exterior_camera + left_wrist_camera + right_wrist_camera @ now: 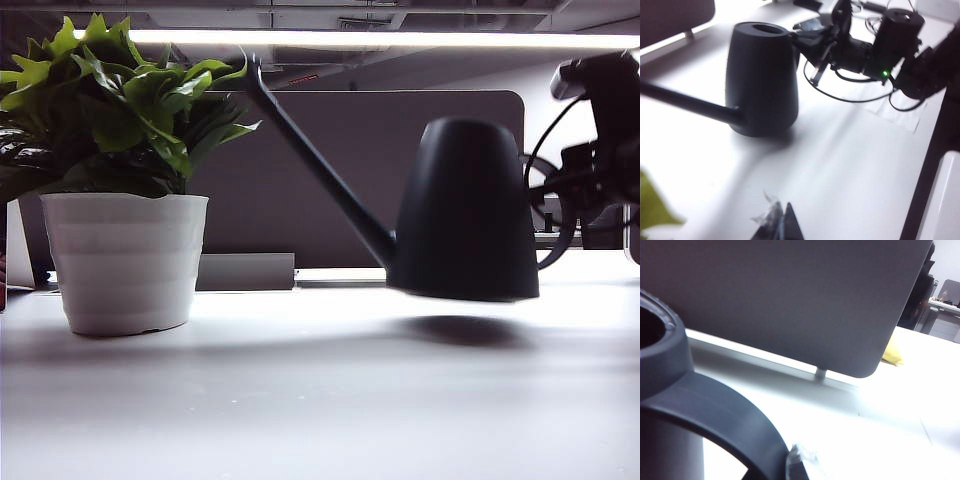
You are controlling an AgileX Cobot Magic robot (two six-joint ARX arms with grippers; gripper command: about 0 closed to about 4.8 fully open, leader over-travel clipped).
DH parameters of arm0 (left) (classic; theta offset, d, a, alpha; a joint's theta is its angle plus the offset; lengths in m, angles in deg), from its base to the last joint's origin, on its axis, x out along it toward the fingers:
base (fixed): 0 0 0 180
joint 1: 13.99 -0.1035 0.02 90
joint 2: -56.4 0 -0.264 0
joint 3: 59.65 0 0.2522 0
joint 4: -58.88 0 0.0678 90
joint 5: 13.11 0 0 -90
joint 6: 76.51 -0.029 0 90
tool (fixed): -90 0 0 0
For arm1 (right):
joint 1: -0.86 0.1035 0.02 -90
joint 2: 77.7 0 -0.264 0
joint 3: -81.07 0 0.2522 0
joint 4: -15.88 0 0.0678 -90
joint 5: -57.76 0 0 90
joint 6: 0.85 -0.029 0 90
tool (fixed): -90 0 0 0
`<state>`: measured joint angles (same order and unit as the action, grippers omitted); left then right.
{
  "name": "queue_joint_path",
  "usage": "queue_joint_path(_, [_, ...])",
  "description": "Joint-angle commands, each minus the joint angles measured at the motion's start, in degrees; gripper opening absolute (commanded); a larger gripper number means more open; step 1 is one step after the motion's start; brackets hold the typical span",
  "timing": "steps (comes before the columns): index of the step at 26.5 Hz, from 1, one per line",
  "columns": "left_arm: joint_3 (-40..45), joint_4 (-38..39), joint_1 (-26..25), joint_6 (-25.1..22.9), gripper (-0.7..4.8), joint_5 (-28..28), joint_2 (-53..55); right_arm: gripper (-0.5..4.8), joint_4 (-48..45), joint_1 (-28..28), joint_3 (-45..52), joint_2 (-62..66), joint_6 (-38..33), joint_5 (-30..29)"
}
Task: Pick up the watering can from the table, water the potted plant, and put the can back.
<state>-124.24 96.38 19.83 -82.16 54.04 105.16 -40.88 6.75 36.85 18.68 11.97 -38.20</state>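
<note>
Potted plant (120,190) seated at left side of bench (320,400), near back edge, by divider panel (400,170).

Left end effector (782,225) seen only as dark tips hung over open bench short of can; fully closed; nothing held.

Watering can (465,215) lifted clear of bench at right, shadow visible beneath, spout tip reaching plant's leaves.

Right end effector (797,465) clamped nearly closed on can's loop handle.

Judged: pickup, pouring done; return under way.

Open bench left between pot and can; front half bare.
</note>
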Motion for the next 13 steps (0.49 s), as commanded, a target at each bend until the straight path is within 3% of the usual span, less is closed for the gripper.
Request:
queue_joint_path(1, [-0.1, -0.7, 1.5, -2.6, -0.05, 1.7, 1.7, -0.05, -10.4, 0.0, -1.6, 0.8, 0.4, -0.5])
queue_joint_path(4, [-0.1, -1.3, 1.5, -3.0, -0.05, 1.9, 2.9, -0.05, -10.4, 0.1, -1.7, 1.7, 3.8, -1.0])
queue_joint_path(12, [-0.1, -1.5, 1.5, -5.0, -0.05, 2.3, 3.7, -0.03, -10.3, 0.1, -1.6, 2.8, 3.7, -3.1])
queue_joint_path(13, [-0.1, -1.5, 1.5, -5.0, -0.05, 2.3, 3.7, 0.23, -10.3, 0.1, -1.6, 2.8, 3.7, -3.1])
